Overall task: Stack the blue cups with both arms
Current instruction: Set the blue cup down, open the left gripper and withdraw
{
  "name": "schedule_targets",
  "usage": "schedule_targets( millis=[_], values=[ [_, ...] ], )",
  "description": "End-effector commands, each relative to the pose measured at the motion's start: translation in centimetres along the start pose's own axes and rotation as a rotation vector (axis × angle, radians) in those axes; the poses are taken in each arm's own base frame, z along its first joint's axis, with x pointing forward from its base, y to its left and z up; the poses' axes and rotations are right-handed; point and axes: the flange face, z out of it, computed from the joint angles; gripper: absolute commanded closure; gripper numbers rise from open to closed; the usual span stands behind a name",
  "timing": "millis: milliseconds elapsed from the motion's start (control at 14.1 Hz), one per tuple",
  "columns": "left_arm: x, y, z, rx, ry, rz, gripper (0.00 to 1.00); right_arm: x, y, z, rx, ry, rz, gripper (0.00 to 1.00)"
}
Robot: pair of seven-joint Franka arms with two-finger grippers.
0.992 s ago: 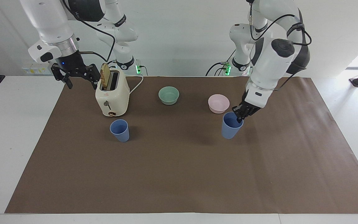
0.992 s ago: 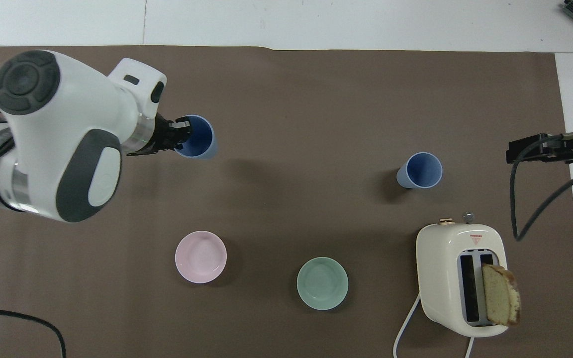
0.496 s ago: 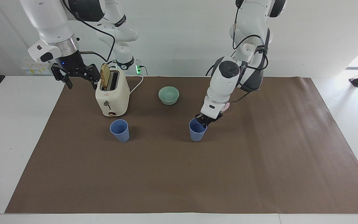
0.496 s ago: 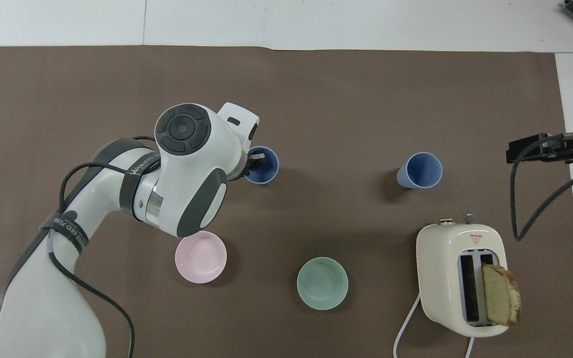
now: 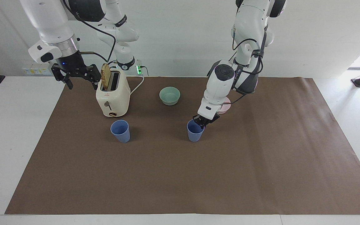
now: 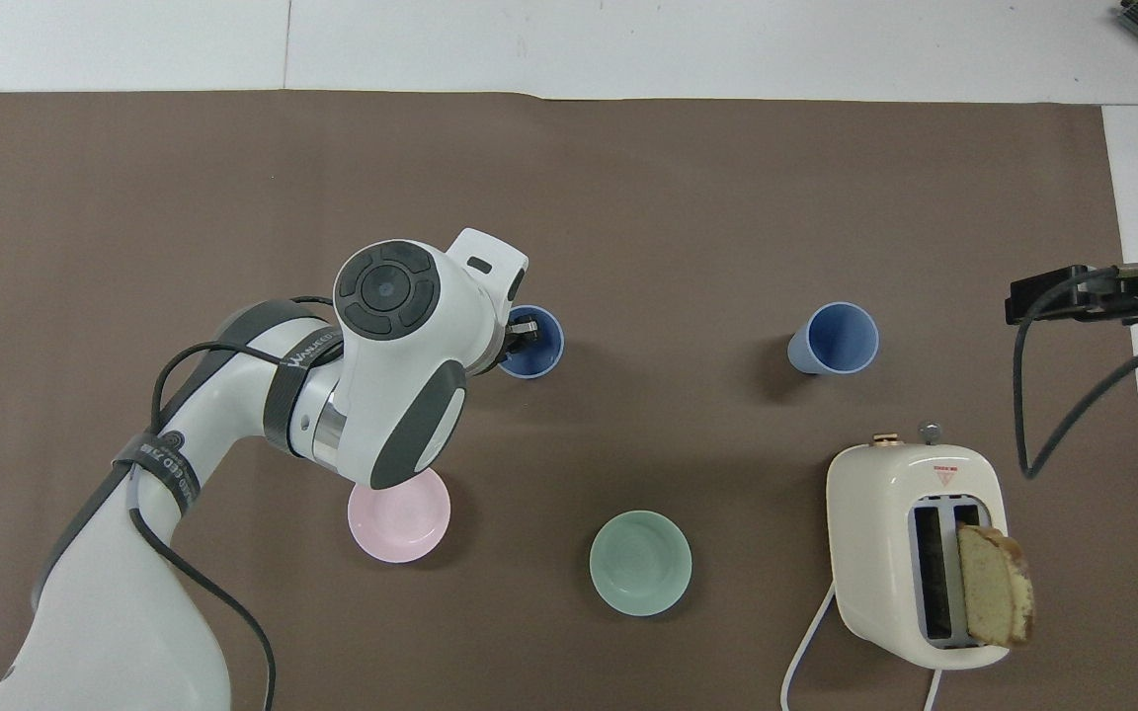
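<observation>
While two blue cups (image 5: 120, 131) (image 5: 195, 130) upright: left gripper (image 5: 203, 122) clamping one rim, right gripper (image 5: 76, 75) spread wide.

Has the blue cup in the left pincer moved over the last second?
Yes. The held blue cup was in front of the pink bowl; it now sits past it, closer to the other blue cup, left pincer on its rim.

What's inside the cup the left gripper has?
One jaw of the left gripper reaches inside the held cup, pinching its rim. The visible interior is otherwise empty; the wrist covers part of the rim from overhead.
</observation>
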Motion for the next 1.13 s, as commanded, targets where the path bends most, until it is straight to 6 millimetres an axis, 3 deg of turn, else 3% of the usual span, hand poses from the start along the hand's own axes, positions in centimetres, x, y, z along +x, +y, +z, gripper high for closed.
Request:
schedule_targets(
  millis=[0,283,496,638,779,1062],
  values=[
    [0.0,-0.5,-0.6,-0.023,0.025,0.001,0.01,0.1,0.3,-0.2,-0.003,0.001,0.015,0.0],
    [1.4,-0.1,-3.6,-0.041,0.05,-0.002,0.0,0.1,1.4,0.0,-0.004,-0.004,0.037,0.0],
    [2.8,-0.9,-8.0,-0.026,0.044,-0.013,0.0,-0.1,1.3,0.0,-0.004,-0.013,0.035,0.0],
    [3.9,-2.7,-11.0,-0.026,0.05,0.005,0.0,-0.1,0.7,0.1,-0.002,-0.01,0.02,0.0],
    [5.1,-6.3,-13.9,-0.009,0.039,0.04,0.0,-0.9,0.4,0.8,0.026,-0.003,0.026,0.0],
    [6.9,-13.4,-17.7,0.032,-0.011,0.16,0.0,-0.5,0.3,4.8,0.046,-0.017,0.034,0.0]
  ],
)
